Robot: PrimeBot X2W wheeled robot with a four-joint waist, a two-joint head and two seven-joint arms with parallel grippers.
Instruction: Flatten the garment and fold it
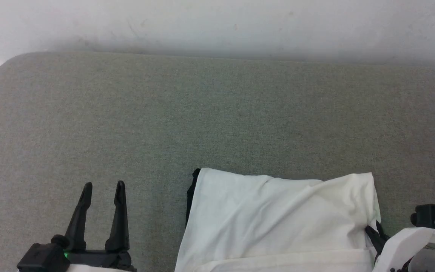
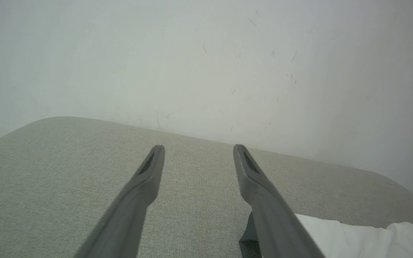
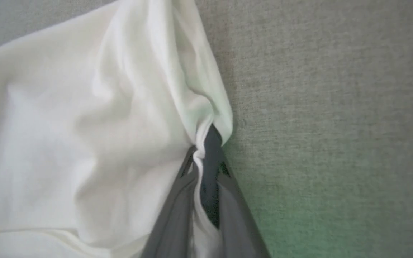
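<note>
Garment: a soft white cloth garment [image 1: 278, 219] with black parts lay rumpled on the near, right-of-centre part of the surface, its lower portion cut off by the bottom edge of the head view.
Garment's left edge: a narrow strip of black cloth [image 1: 191, 196] peeked out from under the white layer.
Surface: a grey-green woven padded surface [image 1: 164, 113] with a rounded far-left corner stood against a plain white wall [image 1: 217, 22].
Left gripper: the left gripper [image 1: 104, 185] hovered at the near left, well apart from the garment, above bare fabric.
Left fingers: the two long dark fingers stood wide apart with nothing between them [image 2: 199, 148].
Right gripper: the right gripper [image 3: 208, 161] sat at the garment's right edge, beside the bare surface.
Right fingers: they were pinched narrow on a bunched fold of white cloth and a dark piece of cloth [image 3: 212, 150], with creases radiating from the grip.
</note>
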